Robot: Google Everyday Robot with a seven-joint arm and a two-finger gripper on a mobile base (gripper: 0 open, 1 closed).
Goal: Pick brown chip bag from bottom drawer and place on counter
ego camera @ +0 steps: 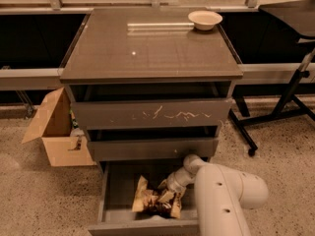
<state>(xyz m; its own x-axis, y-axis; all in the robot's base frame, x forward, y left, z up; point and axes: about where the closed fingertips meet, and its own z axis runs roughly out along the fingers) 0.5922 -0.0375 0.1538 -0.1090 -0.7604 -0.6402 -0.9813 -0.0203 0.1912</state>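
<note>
Three grey drawers stack under one counter, with the bottom drawer pulled out farthest. In it, near the middle, lies one brown chip bag, crumpled and dark with tan ends. One gripper rests at the bag's two o'clock edge; its grip cannot be told. The white arm covers the drawer's right part. One white bowl sits at the counter's one o'clock corner, and one cardboard box stands at the cabinet's nine o'clock.

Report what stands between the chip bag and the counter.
The claw is in the bottom drawer at the brown chip bag, nothing visible between them. Going up, the middle drawer front and upper drawer front must be passed; a bowl sits on the counter, far right.
</note>
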